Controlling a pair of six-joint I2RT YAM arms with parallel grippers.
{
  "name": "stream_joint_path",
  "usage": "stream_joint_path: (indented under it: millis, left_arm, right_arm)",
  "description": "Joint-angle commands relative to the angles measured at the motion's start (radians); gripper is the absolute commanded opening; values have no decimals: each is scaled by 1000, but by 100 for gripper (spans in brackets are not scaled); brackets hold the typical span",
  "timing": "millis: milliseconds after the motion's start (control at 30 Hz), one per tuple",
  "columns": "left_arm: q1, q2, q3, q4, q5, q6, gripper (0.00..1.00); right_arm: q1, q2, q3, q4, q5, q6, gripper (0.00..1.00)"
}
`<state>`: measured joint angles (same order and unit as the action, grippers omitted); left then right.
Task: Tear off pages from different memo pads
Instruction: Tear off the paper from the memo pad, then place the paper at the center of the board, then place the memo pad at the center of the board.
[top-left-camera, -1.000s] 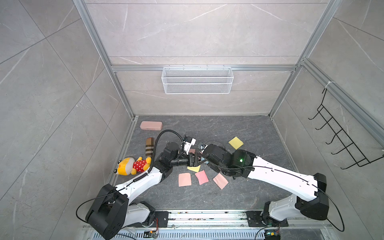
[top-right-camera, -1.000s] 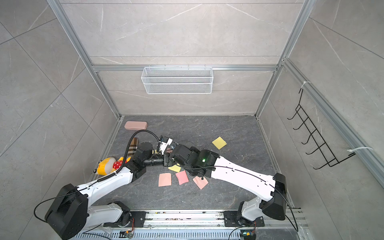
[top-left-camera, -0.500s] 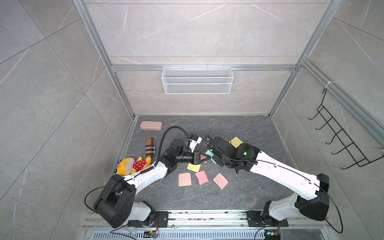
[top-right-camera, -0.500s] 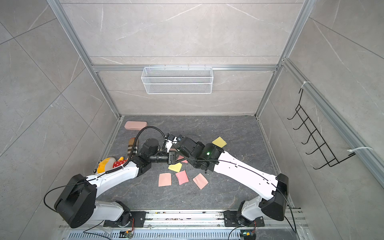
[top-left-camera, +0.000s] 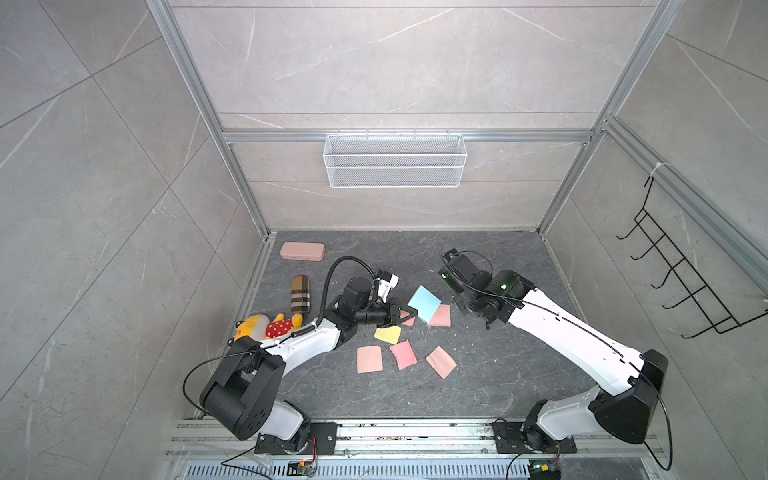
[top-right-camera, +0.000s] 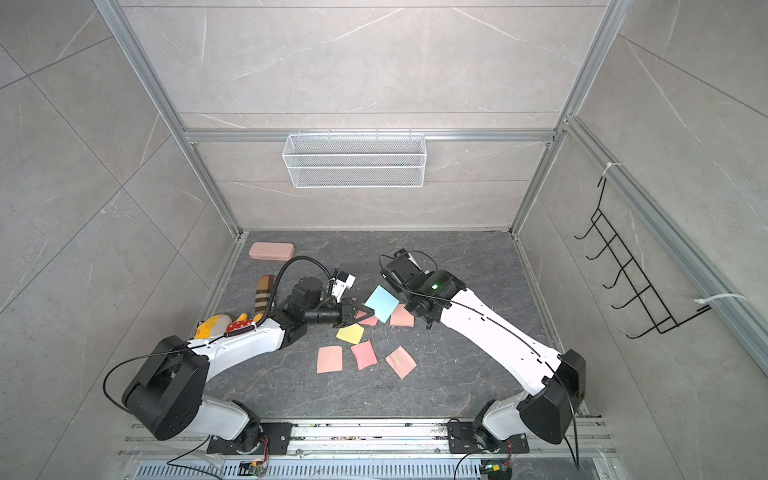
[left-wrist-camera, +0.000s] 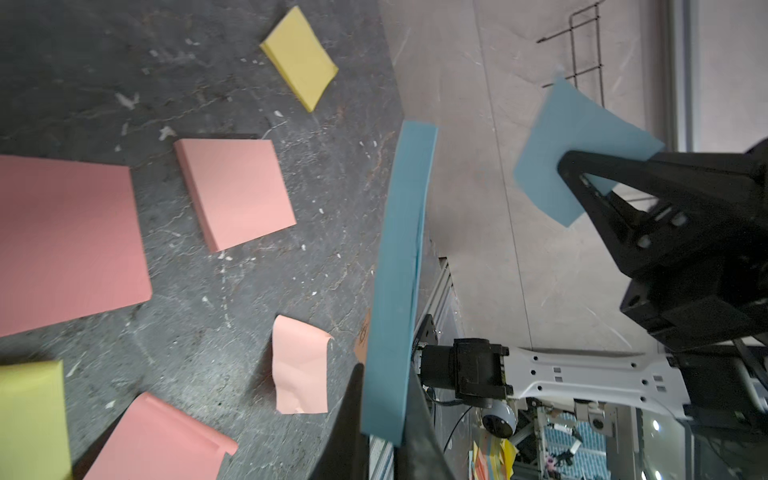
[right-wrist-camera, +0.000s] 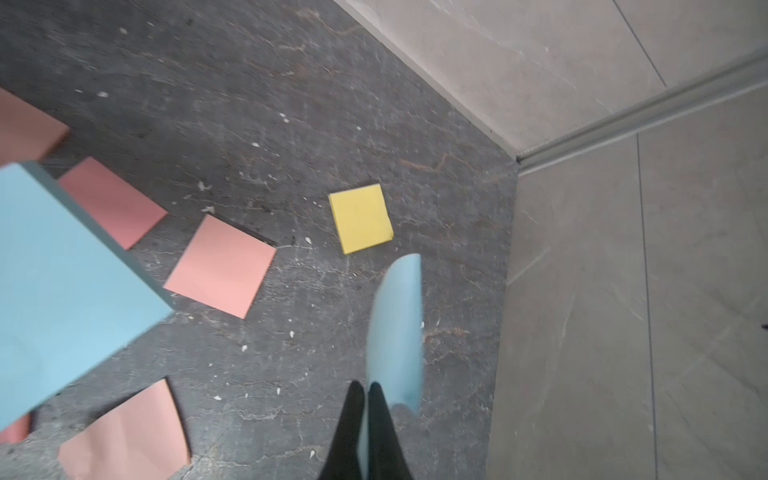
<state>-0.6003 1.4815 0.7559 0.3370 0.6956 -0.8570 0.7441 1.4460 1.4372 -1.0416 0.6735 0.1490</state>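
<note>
My left gripper (left-wrist-camera: 384, 374) is shut on the edge of the light blue memo pad (top-left-camera: 424, 303), held tilted above the floor; the right wrist view shows the pad (right-wrist-camera: 62, 291) too. A single blue page (right-wrist-camera: 397, 324) hangs free of the pad, and my right gripper (right-wrist-camera: 365, 386) is shut on it; the left wrist view shows this page (left-wrist-camera: 582, 137) well apart from the pad (left-wrist-camera: 401, 270). The pink memo pad (top-left-camera: 440, 316) and the yellow memo pad (right-wrist-camera: 361, 218) lie on the floor. Loose pink pages (top-left-camera: 369, 359) and a yellow page (top-left-camera: 387, 333) lie in front.
A pink case (top-left-camera: 302, 251), a plaid roll (top-left-camera: 300, 294) and a plush toy (top-left-camera: 266, 326) sit along the left wall. A wire basket (top-left-camera: 395, 160) hangs on the back wall, and a black hook rack (top-left-camera: 681, 286) is on the right wall.
My left gripper has shut on the blue pad. My right arm has pulled back toward the right rear with a blue page, which has come away from the pad.
</note>
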Motion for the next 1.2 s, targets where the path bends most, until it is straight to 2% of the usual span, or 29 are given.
stream_joint_path:
  millis: [0, 100, 267, 333, 467, 600, 700, 733, 800, 867, 1000, 1167]
  left_arm:
    - [-10, 41, 29, 56, -75, -95, 0]
    - [-46, 128, 62, 162, -168, -184, 0]
    - [-178, 360, 228, 244, -257, -325, 0]
    - [-232, 454, 306, 227, -306, -373, 0]
    - [-307, 604, 453, 192, -375, -463, 0]
    - [-350, 646, 538, 57, -461, -485, 0]
    - [-371, 675, 603, -91, -462, -495, 0]
    - [-375, 682, 618, -123, -454, -495, 6]
    - [-377, 673, 630, -199, -462, -490, 28]
    - [-378, 641, 630, -249, -472, -459, 40]
    - [-378, 590, 658, -340, -466, -363, 49]
    - [-376, 553, 662, -373, -449, -331, 52]
  right_arm:
    - [-54, -11, -37, -86, -25, 108, 0]
    - [-72, -9, -118, -102, -91, 197, 0]
    - [-134, -48, -290, -79, -256, 350, 0]
    - [-161, -84, -344, -58, -307, 378, 0]
    - [-206, -120, -371, -51, -318, 369, 0]
    - [-221, -117, -361, -51, -318, 340, 0]
    - [-221, -104, -359, -40, -317, 322, 0]
    - [-222, -100, -360, -33, -322, 319, 0]
    - [-221, -89, -362, -26, -351, 308, 0]
    - [-219, -86, -371, -21, -381, 299, 0]
    - [-220, -60, -418, -21, -430, 297, 0]
    - [-218, -27, -497, 44, -481, 340, 0]
